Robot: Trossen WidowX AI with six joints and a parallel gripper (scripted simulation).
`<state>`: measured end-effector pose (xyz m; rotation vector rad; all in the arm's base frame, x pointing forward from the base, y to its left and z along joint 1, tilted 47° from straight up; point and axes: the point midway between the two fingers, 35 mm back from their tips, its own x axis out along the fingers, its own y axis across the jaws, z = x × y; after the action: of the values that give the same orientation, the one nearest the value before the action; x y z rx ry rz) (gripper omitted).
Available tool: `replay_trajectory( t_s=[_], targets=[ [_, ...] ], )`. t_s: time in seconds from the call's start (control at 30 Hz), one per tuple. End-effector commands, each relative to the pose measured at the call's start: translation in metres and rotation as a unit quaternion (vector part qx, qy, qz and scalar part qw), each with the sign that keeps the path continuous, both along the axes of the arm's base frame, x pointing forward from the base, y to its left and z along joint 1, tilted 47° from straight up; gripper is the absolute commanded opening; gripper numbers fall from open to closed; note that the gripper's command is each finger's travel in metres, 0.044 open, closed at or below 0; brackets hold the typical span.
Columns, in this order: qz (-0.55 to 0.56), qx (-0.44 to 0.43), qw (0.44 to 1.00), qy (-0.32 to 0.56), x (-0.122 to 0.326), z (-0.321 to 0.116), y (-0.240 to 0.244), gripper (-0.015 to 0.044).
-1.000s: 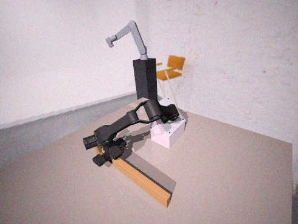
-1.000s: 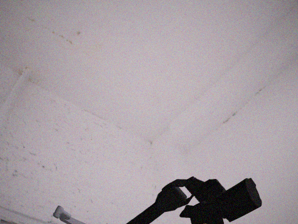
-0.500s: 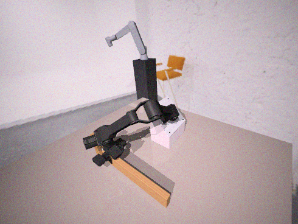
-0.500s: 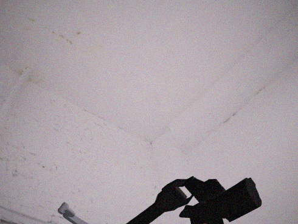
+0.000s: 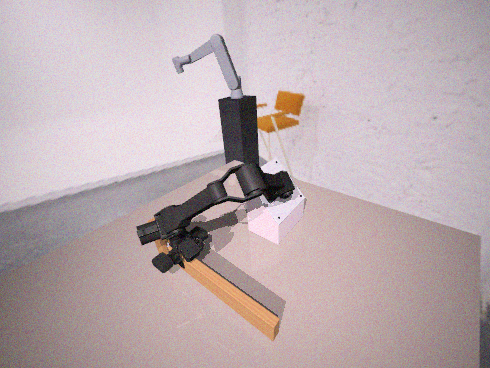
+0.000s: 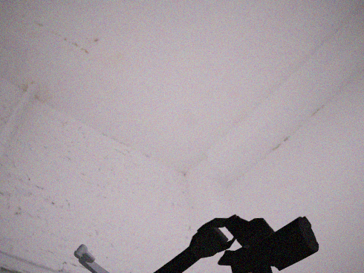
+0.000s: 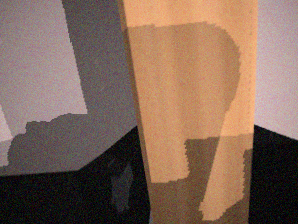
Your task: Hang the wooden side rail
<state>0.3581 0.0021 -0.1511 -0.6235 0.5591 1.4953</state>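
Note:
The wooden side rail (image 5: 232, 292) (image 7: 190, 75) slants across the table (image 5: 375, 280) in the top view. Its near end is low, at or close to the tabletop. My gripper (image 5: 176, 255) (image 7: 182, 124) is shut on the rail toward its far left part; in the wrist view the rail fills the space between the two dark fingers. A little more wood (image 5: 161, 245) shows behind the gripper; I cannot tell whether it is rail or headboard post. The post's slot, the pins and the steel hooks are not visible. The exterior view shows only the dark arm and the end of a grey arm against the walls.
A white box (image 5: 267, 227) with black dots stands under the arm's base. Behind it are a dark pedestal (image 5: 240, 130) carrying a grey arm (image 5: 225, 62) (image 6: 87, 257) and an orange chair (image 5: 290, 104). The table's right edge shows in the top view.

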Motion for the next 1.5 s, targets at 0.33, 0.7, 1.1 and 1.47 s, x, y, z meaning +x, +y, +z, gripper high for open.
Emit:
replay_trajectory(
  t_s=[0.33,0.7,1.1,1.47],
  targets=[
    [-0.003,-0.002,1.0,-0.002,-0.0003,-0.0015,-0.0054,0.0],
    [-0.003,-0.002,1.0,-0.002,0.0004,-0.0016,-0.0066,0.0],
    [-0.003,-0.002,1.0,-0.002,0.0013,-0.0016,-0.0079,0.0],
    [-0.003,-0.002,1.0,-0.002,0.0022,-0.0018,-0.009,0.0]
  ],
)
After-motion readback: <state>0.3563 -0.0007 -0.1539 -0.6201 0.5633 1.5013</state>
